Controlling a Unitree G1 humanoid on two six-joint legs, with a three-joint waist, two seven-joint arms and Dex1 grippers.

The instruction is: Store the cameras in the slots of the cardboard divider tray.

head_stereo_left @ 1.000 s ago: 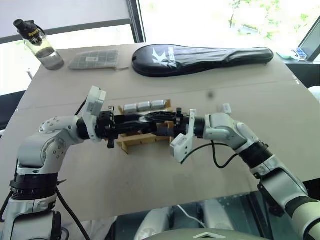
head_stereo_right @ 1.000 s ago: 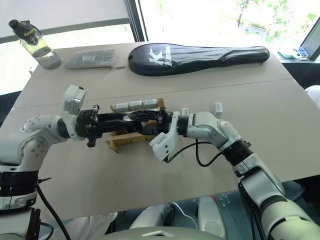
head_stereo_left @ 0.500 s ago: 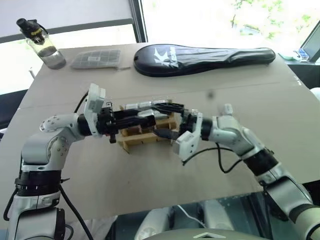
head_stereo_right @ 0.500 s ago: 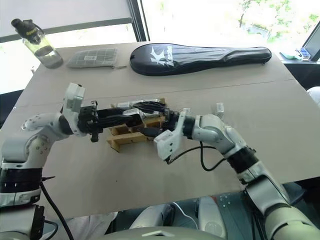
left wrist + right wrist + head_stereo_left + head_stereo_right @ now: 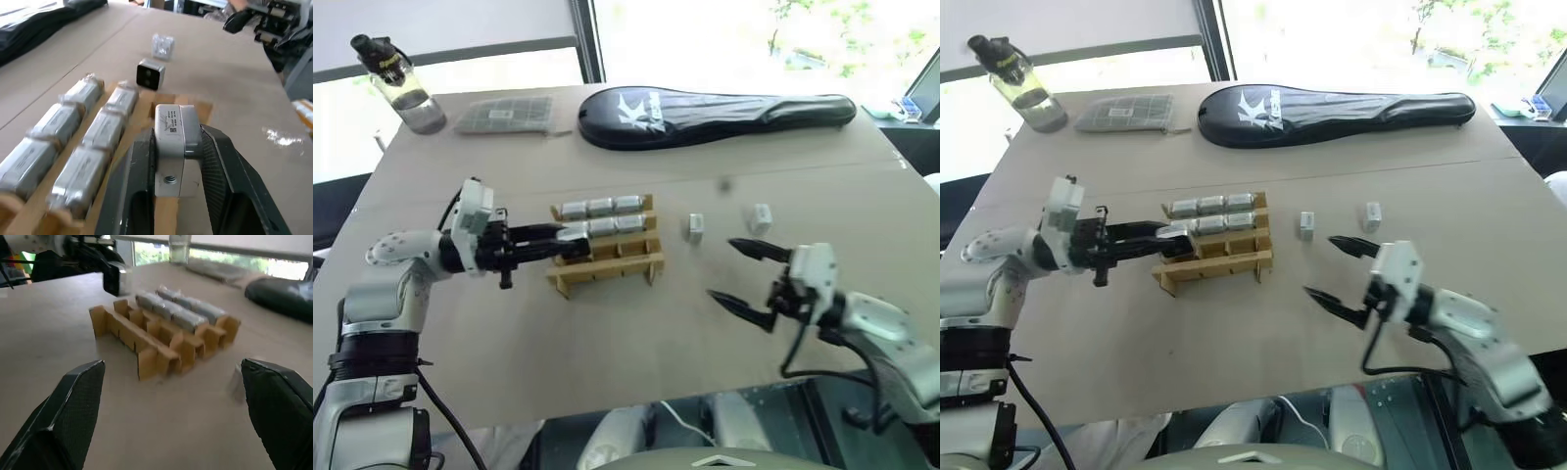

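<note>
Edges crop plenty here, and some small things refuse to resolve.

The black zippered racket-shaped case [image 5: 34, 24] gets cropped at the left wrist view's corner; the clear water bottle with a black cap [image 5: 179, 246] loses its top in the right wrist view, where a pale loose block [image 5: 236, 381] smears into a blur. The blue-and-white items [image 5: 899, 104] at the table's far corner are too small to identify, as is the small dark speck [image 5: 725, 183] on the tabletop.
</note>
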